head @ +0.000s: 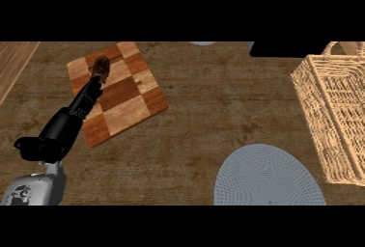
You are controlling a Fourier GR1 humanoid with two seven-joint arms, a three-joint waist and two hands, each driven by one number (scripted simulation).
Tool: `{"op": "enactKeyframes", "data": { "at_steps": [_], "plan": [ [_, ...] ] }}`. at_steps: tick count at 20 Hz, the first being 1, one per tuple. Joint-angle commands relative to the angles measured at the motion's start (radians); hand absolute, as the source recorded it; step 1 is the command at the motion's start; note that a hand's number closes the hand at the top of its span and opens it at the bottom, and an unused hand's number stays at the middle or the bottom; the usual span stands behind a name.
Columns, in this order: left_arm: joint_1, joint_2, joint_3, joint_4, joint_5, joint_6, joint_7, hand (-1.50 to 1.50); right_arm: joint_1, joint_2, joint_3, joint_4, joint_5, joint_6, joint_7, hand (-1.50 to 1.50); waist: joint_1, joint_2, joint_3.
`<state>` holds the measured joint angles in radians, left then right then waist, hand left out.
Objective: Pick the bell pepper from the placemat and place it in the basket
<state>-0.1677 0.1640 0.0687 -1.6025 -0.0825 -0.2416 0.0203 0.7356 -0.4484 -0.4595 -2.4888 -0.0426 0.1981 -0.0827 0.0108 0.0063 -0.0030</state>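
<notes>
We've got the left hand [53, 137] stretched out from lower left, fingers [84, 99] straight and long, running up over the checkered cutting board [132, 103] on the left of the tabletop [206, 116]. At the fingertips there's a dark reddish-brown thing [100, 69] lying on the board's upper part; we can't tell what it is, & can't say for sure if the fingers touch it or just end beside it. Nothing is curled round it, so we read that hand as open, holding nothing.

Right hand: no sign of it anywhere in the head view.

Now the job. Grey round placemat [267, 178] sits low center-right, and we see no bell pepper on it. Wicker basket [335, 111] stands at the right edge, just beside the mat, partly cut off by the frame; what shows of its inside has no pepper either, tho the far part is out of view. So where's the pepper? We can't locate it, unless that dark item on the board is it, and it doesn't look like one to us.

Progress, as we judge it: nothing visibly in the basket, no pickup in hand. The grasp, carry over to the right & drop-in all look left to do.
</notes>
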Motion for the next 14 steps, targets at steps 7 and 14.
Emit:
{"op": "enactKeyframes", "data": {
  "at_steps": [7,14],
  "plan": [
    [0.028,0.006,-0.007,0.016,-0.015,-0.011,-0.044,0.00,-0.511,-0.203,-0.077,0.063,-0.164,-0.170,0.554,1.50,0.019,0.000,0.000],
    [-0.056,0.019,0.026,0.020,0.028,-0.027,0.039,0.00,-0.866,-0.357,-0.010,0.479,-0.098,-0.196,0.576,1.50,0.010,-0.002,0.002]
  ]
}}
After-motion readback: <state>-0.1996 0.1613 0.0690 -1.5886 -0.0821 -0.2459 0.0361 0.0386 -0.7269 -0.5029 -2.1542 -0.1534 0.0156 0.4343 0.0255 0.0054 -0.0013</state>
